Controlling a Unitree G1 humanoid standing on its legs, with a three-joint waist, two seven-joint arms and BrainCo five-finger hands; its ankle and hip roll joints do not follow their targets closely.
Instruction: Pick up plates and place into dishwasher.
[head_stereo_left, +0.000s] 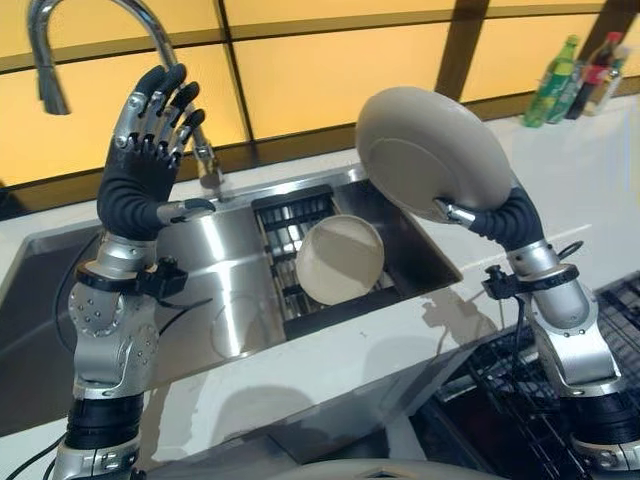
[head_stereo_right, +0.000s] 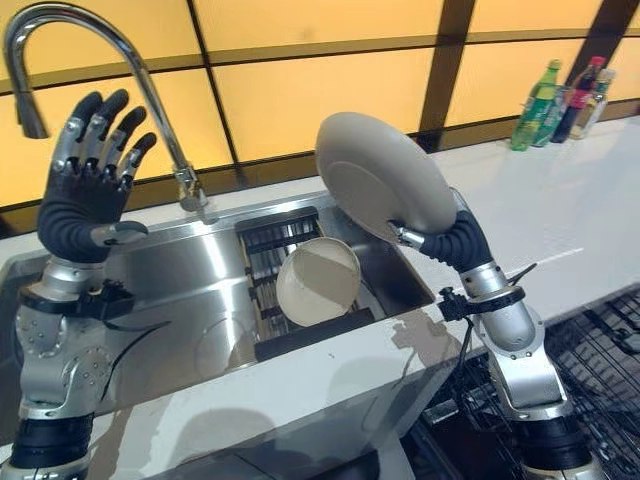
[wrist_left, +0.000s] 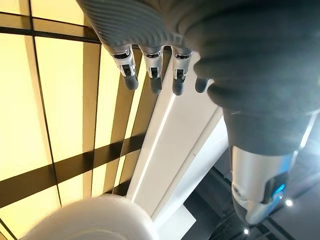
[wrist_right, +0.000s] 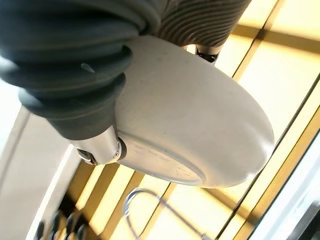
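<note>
Right hand (head_stereo_left: 490, 218) clamped on rim of grey plate (head_stereo_left: 430, 150), held tilted high above sink (head_stereo_left: 225, 290) edge, clear of counter. Left hand (head_stereo_left: 150, 140) raised by faucet (head_stereo_right: 150, 90), fingers spread, empty. Second plate (head_stereo_left: 340, 258) propped in sink rack (head_stereo_left: 290, 225), not yet collected. Dishwasher rack (head_stereo_left: 520, 400) lower right, no plate seen loaded. Judged early: one plate lifted, none placed.

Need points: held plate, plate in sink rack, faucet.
held plate (head_stereo_left: 425, 150), left eye view, middle of its underside.
plate in the sink rack (head_stereo_left: 340, 258), left eye view, centre of its face.
faucet (head_stereo_right: 150, 85), right eye view, curved neck.
</note>
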